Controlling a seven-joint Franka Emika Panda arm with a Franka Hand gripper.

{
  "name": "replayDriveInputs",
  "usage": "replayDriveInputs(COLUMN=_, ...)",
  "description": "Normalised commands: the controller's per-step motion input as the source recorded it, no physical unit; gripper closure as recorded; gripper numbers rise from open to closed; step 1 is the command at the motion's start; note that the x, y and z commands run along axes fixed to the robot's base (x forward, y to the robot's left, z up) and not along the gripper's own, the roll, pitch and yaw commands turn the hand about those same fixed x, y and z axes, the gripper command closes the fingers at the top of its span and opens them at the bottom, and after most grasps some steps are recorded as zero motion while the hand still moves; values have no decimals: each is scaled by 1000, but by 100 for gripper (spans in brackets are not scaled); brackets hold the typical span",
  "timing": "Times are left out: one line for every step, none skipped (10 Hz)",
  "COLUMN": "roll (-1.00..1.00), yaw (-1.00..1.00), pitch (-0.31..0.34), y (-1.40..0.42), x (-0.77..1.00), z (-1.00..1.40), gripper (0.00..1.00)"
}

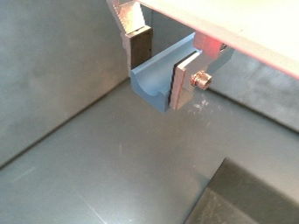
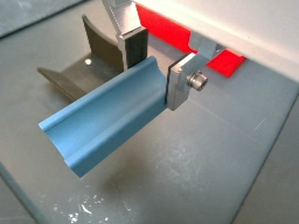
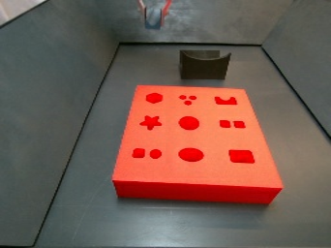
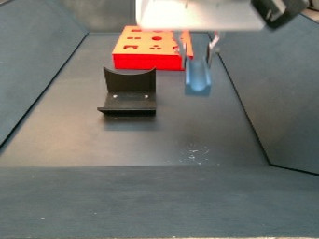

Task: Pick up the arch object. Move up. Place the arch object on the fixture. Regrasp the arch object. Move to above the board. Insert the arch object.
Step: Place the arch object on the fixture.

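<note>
1. Wrist view: the gripper [image 1: 162, 70] is clamped on the arch object [image 1: 158, 80], a small pale blue block with a curved trough. One silver finger [image 1: 138, 45] and its opposite plate press its two sides. Grey floor lies well below; the piece is off the ground.

2. Wrist view: the arch object [image 2: 107, 121] hangs long and angled from the gripper [image 2: 156, 74], held near one end. The fixture [image 2: 82, 68], a dark block with a U-shaped dip, sits behind it, apart. A strip of the bright red board [image 2: 176, 37] shows beyond.

3. Side view: the red slab board [image 3: 192, 143], with recessed cutouts, lies central on the floor; the fixture [image 3: 203, 63] stands just beyond it. The gripper [image 3: 157, 14] is high at the far wall.

4. Side view: the arch object [image 4: 199, 75] hangs beside the fixture [image 4: 129, 91], not over it.

5. Risk, as judged: an end-on grip leaves a long overhang, so the piece may pivot between the pads, or meet the fixture skewed and tip off.
</note>
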Motion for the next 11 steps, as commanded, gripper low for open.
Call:
replayDriveInputs(roll=-74, yaw=4, pitch=28, y=-10, x=-16, z=852, gripper=100)
replayDriveInputs(roll=-88, yaw=-1, pitch=35, y=-8, x=-6, z=630, gripper=100)
replayDriveInputs(roll=-98, yaw=-4, pitch=44, y=-5, x=2, z=463, gripper=100)
replayDriveInputs(roll=-108, yaw=-8, pitch=56, y=-3, x=7, z=296, gripper=100)
replayDriveInputs(roll=-38, yaw=56, pitch=-37, y=-228, x=1000, z=163, gripper=100)
replayDriveInputs(roll=-36, yaw=54, pitch=-17, y=-214, x=1000, z=82, gripper=100)
replayDriveInputs(roll=-23, yaw=56, pitch=7, y=-172, x=1000, z=73, gripper=100)
replayDriveInputs(roll=-23, yaw=46, pitch=33, y=-140, x=1000, z=62, gripper=100)
replayDriveInputs(roll=-21, yaw=38, pitch=59, y=-121, x=1000, z=50, gripper=100)
replayDriveInputs(roll=-17, yaw=29, pitch=89, y=-93, x=1000, z=39, gripper=100)
replayDriveInputs(roll=-12, yaw=26, pitch=109, y=-70, x=1000, z=33, gripper=100)
